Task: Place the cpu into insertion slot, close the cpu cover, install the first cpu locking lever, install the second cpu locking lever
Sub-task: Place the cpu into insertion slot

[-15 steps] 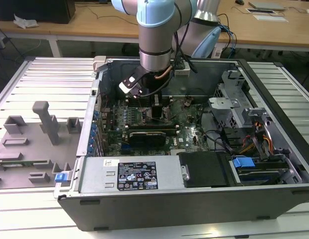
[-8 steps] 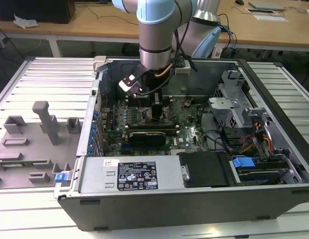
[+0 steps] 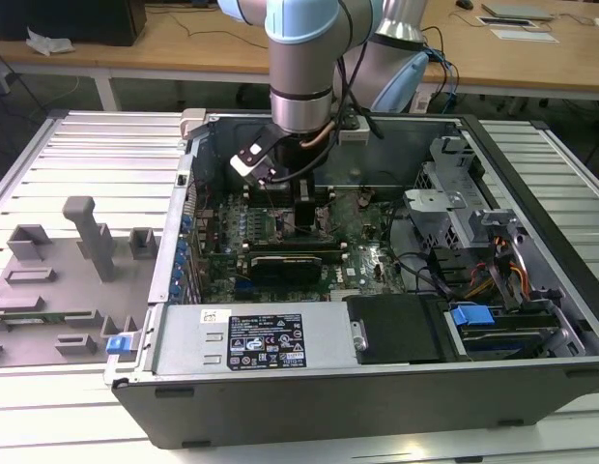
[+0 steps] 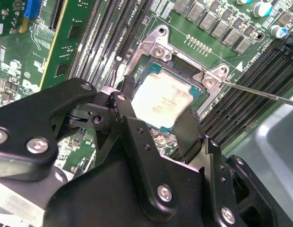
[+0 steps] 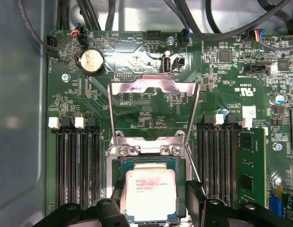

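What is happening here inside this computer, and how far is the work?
A robot arm has reached into an open computer case, and its gripper is low over the green motherboard. The cpu is at the insertion slot, directly under the gripper. I cannot tell whether it is seated or held. The cpu cover is flipped up and away from the slot, so it is not yet closed.
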Motion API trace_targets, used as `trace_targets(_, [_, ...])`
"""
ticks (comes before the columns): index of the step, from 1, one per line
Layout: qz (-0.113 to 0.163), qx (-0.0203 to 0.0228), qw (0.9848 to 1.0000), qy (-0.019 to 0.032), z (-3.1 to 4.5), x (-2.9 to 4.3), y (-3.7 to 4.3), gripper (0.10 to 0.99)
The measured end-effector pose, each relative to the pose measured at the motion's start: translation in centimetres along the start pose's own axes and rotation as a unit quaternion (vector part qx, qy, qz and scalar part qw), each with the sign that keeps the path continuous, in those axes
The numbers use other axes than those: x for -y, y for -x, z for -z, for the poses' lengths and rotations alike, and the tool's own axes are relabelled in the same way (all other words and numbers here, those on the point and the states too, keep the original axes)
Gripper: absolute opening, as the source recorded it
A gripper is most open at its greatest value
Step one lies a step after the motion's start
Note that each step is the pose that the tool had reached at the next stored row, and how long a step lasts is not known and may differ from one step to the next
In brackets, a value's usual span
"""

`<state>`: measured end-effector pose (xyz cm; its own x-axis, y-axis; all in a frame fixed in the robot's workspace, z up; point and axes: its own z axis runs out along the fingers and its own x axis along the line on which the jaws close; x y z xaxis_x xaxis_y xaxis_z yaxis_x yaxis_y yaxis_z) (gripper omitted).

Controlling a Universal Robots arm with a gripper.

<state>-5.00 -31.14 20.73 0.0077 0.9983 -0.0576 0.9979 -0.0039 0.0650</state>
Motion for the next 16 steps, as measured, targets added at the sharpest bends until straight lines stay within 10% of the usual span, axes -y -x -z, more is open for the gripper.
trace_targets(8, [0.000, 0.0000, 1.0000, 0.0000, 0.27, -0.02, 0.02, 0.604])
trace_targets(13, [0.000, 0.0000, 1.0000, 0.0000, 0.30, -0.02, 0.02, 0.110])
trace_targets(16, [0.000, 0.0000, 1.0000, 0.0000, 0.32, -0.02, 0.02, 0.106])
